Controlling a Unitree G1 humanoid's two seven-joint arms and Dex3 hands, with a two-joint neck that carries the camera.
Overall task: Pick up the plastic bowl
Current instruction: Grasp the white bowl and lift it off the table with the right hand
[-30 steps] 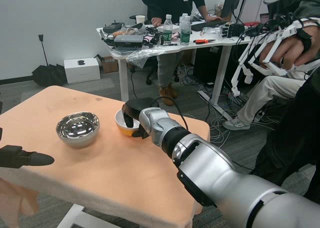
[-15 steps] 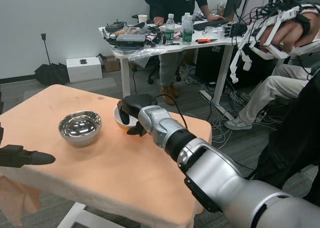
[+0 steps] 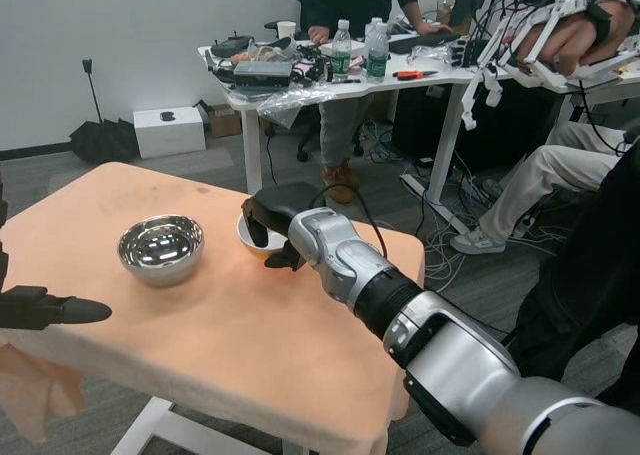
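The plastic bowl [image 3: 254, 244], white inside with an orange underside, sits near the far right edge of the peach-covered table [image 3: 150, 325]. My right hand [image 3: 272, 215] lies over the bowl, fingers curled over its rim and into it, hiding most of it. I cannot tell whether the bowl is off the cloth. My left hand [image 3: 45, 309] waits at the left edge, fingers stretched out, holding nothing.
A shiny steel bowl [image 3: 160, 248] stands left of the plastic bowl. Behind, a white desk [image 3: 350, 75] carries bottles and clutter, with a person standing at it. Another person in a glove rig [image 3: 560, 35] sits at the right. Cables lie on the floor.
The camera has shifted a little, moving the whole scene. My right hand stays wrapped over the plastic bowl; the left hand has not moved.
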